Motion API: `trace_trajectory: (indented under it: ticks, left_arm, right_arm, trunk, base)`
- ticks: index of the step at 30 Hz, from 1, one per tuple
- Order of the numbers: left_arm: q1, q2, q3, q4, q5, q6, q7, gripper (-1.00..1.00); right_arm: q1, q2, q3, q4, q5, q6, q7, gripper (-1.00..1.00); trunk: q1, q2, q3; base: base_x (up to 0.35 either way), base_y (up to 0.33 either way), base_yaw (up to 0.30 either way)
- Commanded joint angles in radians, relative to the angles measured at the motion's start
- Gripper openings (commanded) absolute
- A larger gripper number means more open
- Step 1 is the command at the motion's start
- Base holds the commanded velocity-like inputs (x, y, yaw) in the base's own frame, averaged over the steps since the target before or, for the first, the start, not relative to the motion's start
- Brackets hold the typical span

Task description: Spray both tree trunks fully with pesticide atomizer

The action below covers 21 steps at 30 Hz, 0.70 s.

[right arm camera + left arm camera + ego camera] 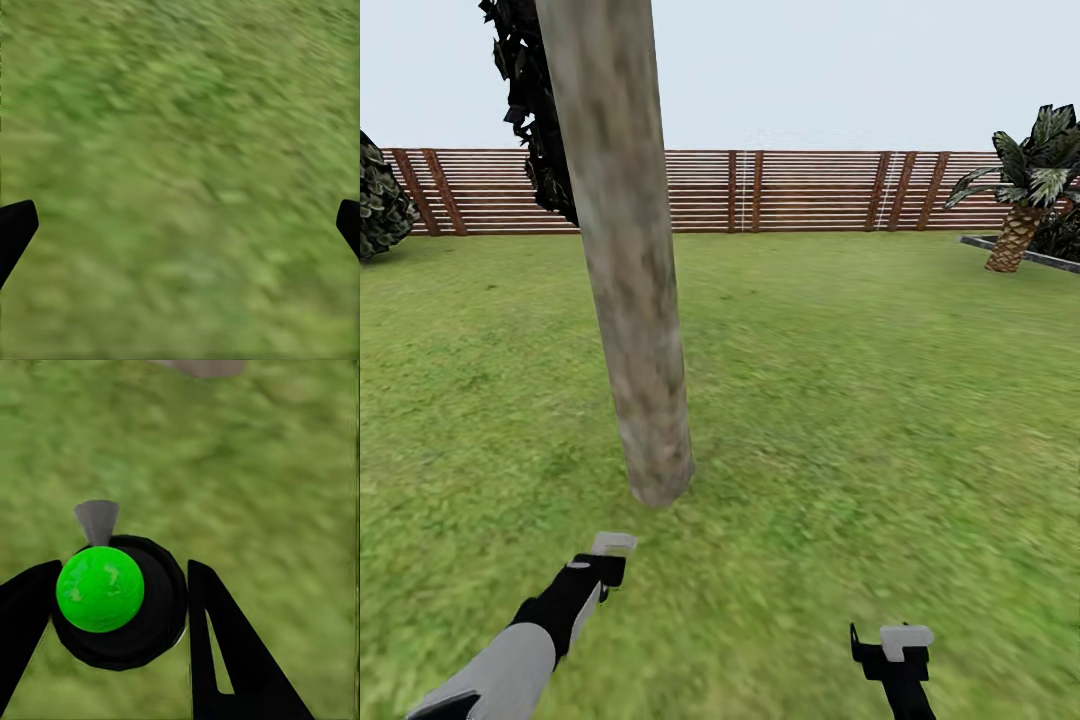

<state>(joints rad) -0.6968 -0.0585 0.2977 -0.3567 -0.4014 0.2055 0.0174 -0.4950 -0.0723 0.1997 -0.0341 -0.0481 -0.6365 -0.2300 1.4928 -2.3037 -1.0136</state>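
My left gripper [124, 574] is shut on the pesticide atomizer [142, 622], a round black body with a bright green top and a short grey nozzle. In the head view the left gripper [608, 558] hangs low over the lawn, just in front of a tree trunk [628, 300]. The trunk is a mottled grey-brown column that leans slightly, and its base [202, 366] also shows in the left wrist view. Dark leaves of a tree [535, 110] hang behind the trunk. My right gripper [900, 648] is open over bare grass, its fingers [15, 229] far apart.
A brown slat fence [800, 190] closes the lawn at the back. A short palm [1025, 200] stands at the far right by a grey kerb [1020, 252]. A dark bush [378, 200] sits at the far left. Grass spreads to the right of the trunk.
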Motion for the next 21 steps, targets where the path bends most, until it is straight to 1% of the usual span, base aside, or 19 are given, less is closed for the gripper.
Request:
trace_trajectory:
  ticks: [1,3,4,5,7,9,10,12,14,19,21]
  left_arm:
    - [-0.008,-0.007,0.004,-0.022,-0.005,0.037,-0.010,-1.00]
    - [-0.022,-0.018,0.003,-0.073,-0.005,0.104,-0.052,-1.00]
    - [-0.024,-0.019,0.003,-0.083,-0.005,0.114,-0.064,-1.00]
    - [-0.104,-0.012,-0.024,-0.133,-0.008,0.296,-0.146,-1.00]
    - [-0.106,-0.005,-0.028,-0.159,-0.008,0.324,-0.159,-1.00]
    - [-0.107,-0.004,-0.031,-0.180,-0.008,0.343,-0.164,-1.00]
    - [-0.096,-0.004,-0.075,-0.185,-0.006,0.380,-0.174,-1.00]
    - [-0.096,-0.004,-0.075,-0.186,-0.006,0.380,-0.174,-1.00]
    - [-0.095,-0.003,-0.074,-0.186,-0.005,0.380,-0.174,-1.00]
    - [-0.095,-0.003,-0.074,-0.186,-0.005,0.379,-0.174,-1.00]
    - [-0.095,-0.002,-0.074,-0.187,-0.005,0.379,-0.174,-1.00]
  right_arm:
    - [0.000,0.000,0.009,0.000,-0.005,-0.002,-0.005,1.00]
    - [0.000,0.000,0.009,0.000,-0.005,-0.002,-0.005,1.00]
    - [0.000,0.000,0.009,0.000,-0.005,-0.002,-0.005,1.00]
    - [0.000,0.002,0.009,0.000,-0.006,-0.002,-0.005,1.00]
    - [0.000,0.001,0.009,0.000,-0.006,-0.002,-0.005,1.00]
    - [0.000,0.000,0.009,0.000,-0.006,-0.002,-0.005,1.00]
    - [0.000,0.002,0.009,0.002,-0.006,-0.002,-0.005,1.00]
    - [0.000,0.002,0.009,0.001,-0.006,-0.002,-0.005,1.00]
    - [0.000,0.002,0.009,0.001,-0.006,-0.002,-0.005,1.00]
    - [0.000,0.002,0.009,0.001,-0.006,-0.002,-0.005,1.00]
    - [0.000,0.002,0.009,0.001,-0.006,-0.002,-0.005,1.00]
  trunk:
    - [0.000,0.000,-0.001]
    - [0.000,0.000,-0.001]
    - [0.000,0.000,-0.001]
    - [0.000,0.000,-0.001]
    - [0.000,0.000,-0.001]
    - [0.000,0.000,-0.001]
    - [0.000,0.000,-0.001]
    - [0.000,0.000,-0.001]
    - [0.000,0.000,-0.001]
    - [0.000,0.000,-0.001]
    - [0.000,0.000,0.000]
  base:
    - [-0.001,-0.002,0.000]
    - [0.000,-0.001,0.000]
    - [0.000,0.000,0.000]
    - [0.000,0.000,0.000]
    - [0.000,0.000,0.000]
    - [0.000,0.000,0.000]
    - [0.253,0.000,0.000]
    - [0.272,0.000,0.000]
    - [0.125,0.000,0.000]
    - [0.017,0.000,-0.001]
    - [0.004,0.000,-0.133]
